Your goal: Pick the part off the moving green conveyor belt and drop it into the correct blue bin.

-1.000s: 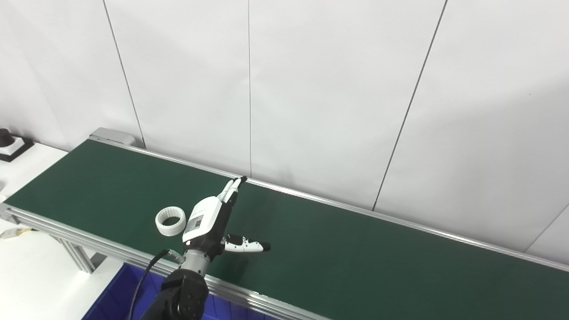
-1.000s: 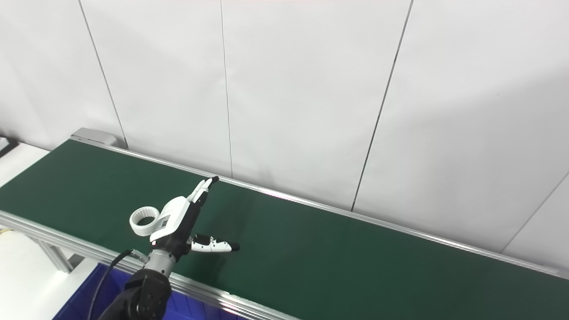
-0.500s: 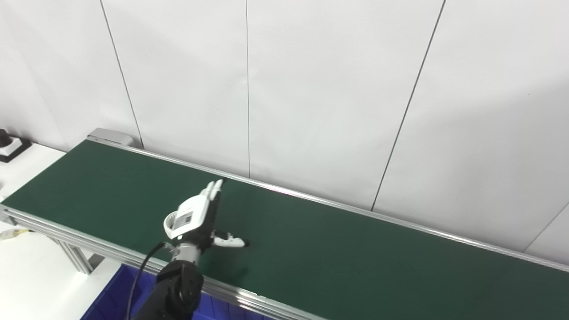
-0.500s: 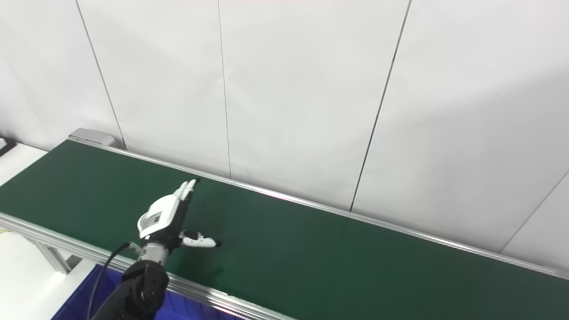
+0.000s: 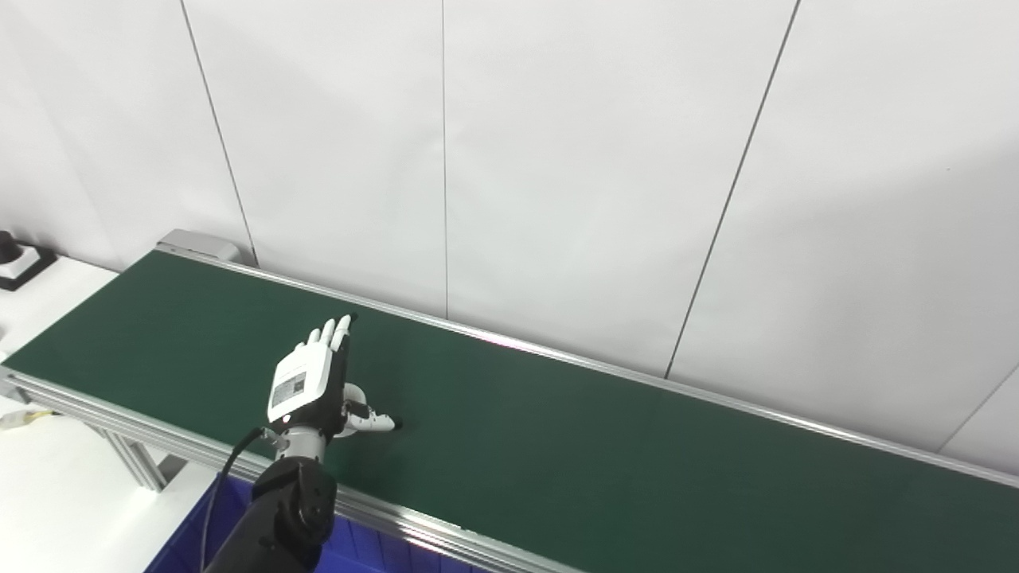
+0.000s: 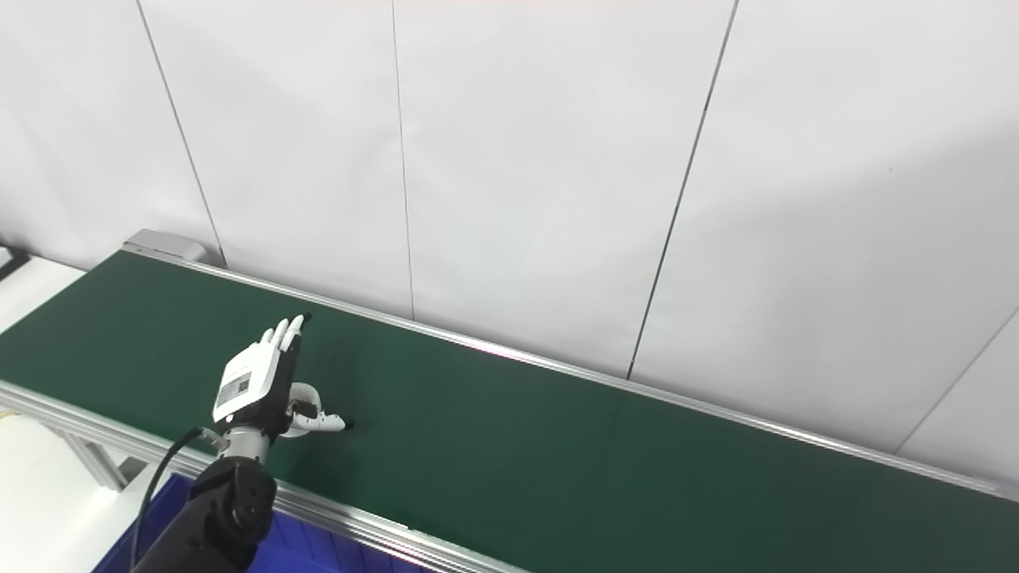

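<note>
Fingers (image 5: pixel 330 334) straight, thumb out — left hand (image 5: pixel 306 382) over white ring (image 6: pixel 305 395) on belt (image 5: pixel 637 461).

The conveyor belt (image 5: pixel 605 446) was a matt, smooth dark green sheet, like rubber. Its side rail (image 5: pixel 446 529) was bright brushed metal that caught the light. The left robot hand (image 5: pixel 310 386) had a glossy white plastic shell over black parts, and the arm (image 5: pixel 279 517) behind it looked matt black. The white ring part (image 6: pixel 305 395) seemed smooth plastic. The blue bin (image 5: pixel 191 541) was plastic with a slight sheen. The wall panels (image 5: pixel 557 159) were matt white.
</note>
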Available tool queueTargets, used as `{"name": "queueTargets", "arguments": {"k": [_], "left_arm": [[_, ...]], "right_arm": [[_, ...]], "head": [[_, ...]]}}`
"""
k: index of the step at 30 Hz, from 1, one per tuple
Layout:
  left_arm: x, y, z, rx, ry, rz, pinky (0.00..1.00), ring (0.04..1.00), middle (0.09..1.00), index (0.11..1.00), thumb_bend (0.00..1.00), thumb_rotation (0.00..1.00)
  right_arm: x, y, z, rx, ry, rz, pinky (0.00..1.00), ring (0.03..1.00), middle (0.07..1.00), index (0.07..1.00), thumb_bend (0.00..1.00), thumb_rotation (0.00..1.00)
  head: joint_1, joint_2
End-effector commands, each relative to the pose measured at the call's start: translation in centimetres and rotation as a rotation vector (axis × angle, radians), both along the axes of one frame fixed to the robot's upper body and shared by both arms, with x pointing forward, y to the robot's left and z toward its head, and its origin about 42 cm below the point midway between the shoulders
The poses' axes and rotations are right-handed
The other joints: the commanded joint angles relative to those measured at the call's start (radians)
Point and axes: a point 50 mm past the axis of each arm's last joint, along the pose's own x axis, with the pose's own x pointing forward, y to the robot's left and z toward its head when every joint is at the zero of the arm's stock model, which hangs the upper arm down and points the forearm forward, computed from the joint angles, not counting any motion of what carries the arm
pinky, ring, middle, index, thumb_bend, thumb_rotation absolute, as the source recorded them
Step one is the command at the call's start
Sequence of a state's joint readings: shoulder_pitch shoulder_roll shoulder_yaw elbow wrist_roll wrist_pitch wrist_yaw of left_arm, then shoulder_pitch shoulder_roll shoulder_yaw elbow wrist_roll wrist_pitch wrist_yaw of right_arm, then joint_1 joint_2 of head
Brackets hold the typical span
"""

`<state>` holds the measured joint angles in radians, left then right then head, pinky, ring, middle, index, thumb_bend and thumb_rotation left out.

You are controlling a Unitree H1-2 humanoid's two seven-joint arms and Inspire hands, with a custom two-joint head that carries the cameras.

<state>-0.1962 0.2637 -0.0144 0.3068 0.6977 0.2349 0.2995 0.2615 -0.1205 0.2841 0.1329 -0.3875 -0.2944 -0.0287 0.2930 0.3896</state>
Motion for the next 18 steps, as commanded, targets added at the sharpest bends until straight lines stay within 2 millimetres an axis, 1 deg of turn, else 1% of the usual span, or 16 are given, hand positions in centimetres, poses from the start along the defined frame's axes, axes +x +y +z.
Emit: {"name": "queueTargets", "arguments": {"k": [1, 6, 9, 11, 13, 16, 17, 18], "left_arm": [[1.4, 0.9, 1.9, 0.035, -0.067, 0.024, 1.0, 1.0, 1.0, 0.968, 0.81, 0.13], [1.5, 1.1, 1.3, 0.04, -0.054, 0.035, 1.0, 0.995, 1.0, 0.958, 0.81, 0.13], [1.5, 1.1, 0.7, 0.05, -0.035, 0.031, 0.98, 0.978, 0.991, 0.95, 0.81, 0.13], [1.5, 0.9, 0.4, 0.056, -0.021, 0.025, 0.96, 0.945, 0.968, 0.935, 0.82, 0.12], [1.4, 0.6, 0.0, 0.061, -0.001, 0.017, 0.95, 0.939, 0.964, 0.932, 0.82, 0.11], [1.3, 0.3, -0.5, 0.076, 0.024, 0.006, 0.9, 0.911, 0.944, 0.906, 0.81, 0.06], [1.2, 0.2, -0.6, 0.081, 0.033, 0.003, 0.87, 0.898, 0.932, 0.89, 0.79, 0.03], [1.2, 0.1, -0.7, 0.084, 0.047, 0.003, 0.81, 0.867, 0.905, 0.861, 0.77, 0.01]], "right_arm": [[0.3, 0.3, 1.0, 0.033, -0.081, 0.017, 0.68, 0.814, 0.847, 0.874, 0.94, 0.23], [0.3, 0.3, 1.2, 0.031, -0.074, 0.016, 0.7, 0.827, 0.854, 0.876, 0.94, 0.24], [0.1, 0.3, 1.2, 0.035, -0.083, 0.016, 0.71, 0.823, 0.852, 0.875, 0.93, 0.21], [0.1, 0.3, 1.3, 0.025, -0.076, 0.011, 0.69, 0.82, 0.852, 0.872, 0.94, 0.22], [0.1, 0.3, 1.3, 0.026, -0.076, 0.01, 0.69, 0.82, 0.852, 0.873, 0.94, 0.23], [0.0, 0.3, 1.4, 0.03, -0.081, 0.011, 0.68, 0.822, 0.856, 0.877, 0.94, 0.24], [0.0, 0.4, 1.4, 0.031, -0.082, 0.01, 0.69, 0.824, 0.856, 0.876, 0.94, 0.23], [0.0, 0.4, 1.4, 0.032, -0.082, 0.01, 0.69, 0.825, 0.857, 0.876, 0.93, 0.22]], "head": [[-0.001, 0.001], [-0.001, 0.001], [-0.003, 0.007], [-0.003, 0.009], [-0.003, 0.009], [-0.004, 0.013], [-0.004, 0.013], [-0.004, 0.013]]}}
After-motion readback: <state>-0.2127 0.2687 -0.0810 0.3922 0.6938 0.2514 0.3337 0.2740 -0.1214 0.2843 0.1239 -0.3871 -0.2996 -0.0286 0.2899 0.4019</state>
